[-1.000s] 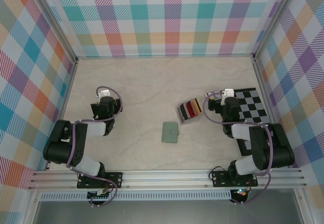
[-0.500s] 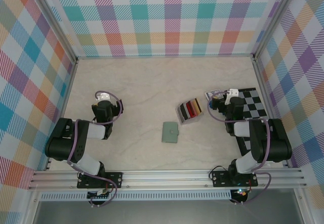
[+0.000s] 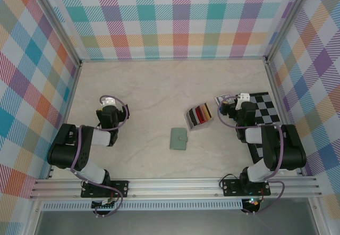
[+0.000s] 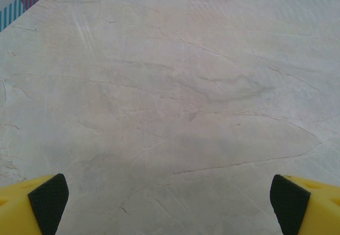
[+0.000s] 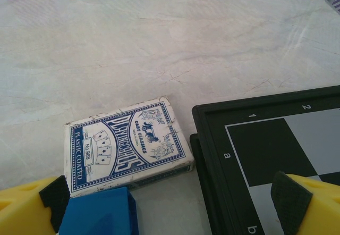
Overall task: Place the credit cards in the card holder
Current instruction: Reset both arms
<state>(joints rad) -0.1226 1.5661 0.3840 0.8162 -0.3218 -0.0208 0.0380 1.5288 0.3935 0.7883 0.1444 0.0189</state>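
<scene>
At the desk's (image 3: pixel 154 86) near edge the two arms are bolted side by side, both reaching toward 12 o'clock. Between them, just toward 6 o'clock of the desk's middle, the sage-green holder (image 3: pixel 179 139) lies flat and closed, apart from everything else. The cards (image 3: pixel 200 115) lie at 1 o'clock of it, near but not touching, overlapped in a short row of grey-white, dark, red and orange-yellow; none is in the holder.

The left hand (image 3: pixel 108 103) hangs at the desk's 9 o'clock side, well apart from the holder. In its wrist view the left hand (image 4: pixel 169 200) stands wide, its black pads (image 4: pixel 48 198) at the two lower corners with only bare marbled surface between them.

The right hand (image 3: pixel 239 100) is at the 3 o'clock side, over the far-left corner of the checkerboard (image 3: pixel 268 115), at 3 o'clock of the cards. Its wrist view has the right hand (image 5: pixel 171 198) just as wide and holding nothing. Between its fingers lie a white-and-blue pack (image 5: pixel 127 144) at 11 o'clock and the checkerboard's black frame at 2 o'clock, the two just beside each other. A blue block (image 5: pixel 98 213) overlaps the pack's near corner; what it is cannot be told.

Pastel plaid walls (image 3: pixel 175 17) close the desk at 9, 12 and 3 o'clock.
</scene>
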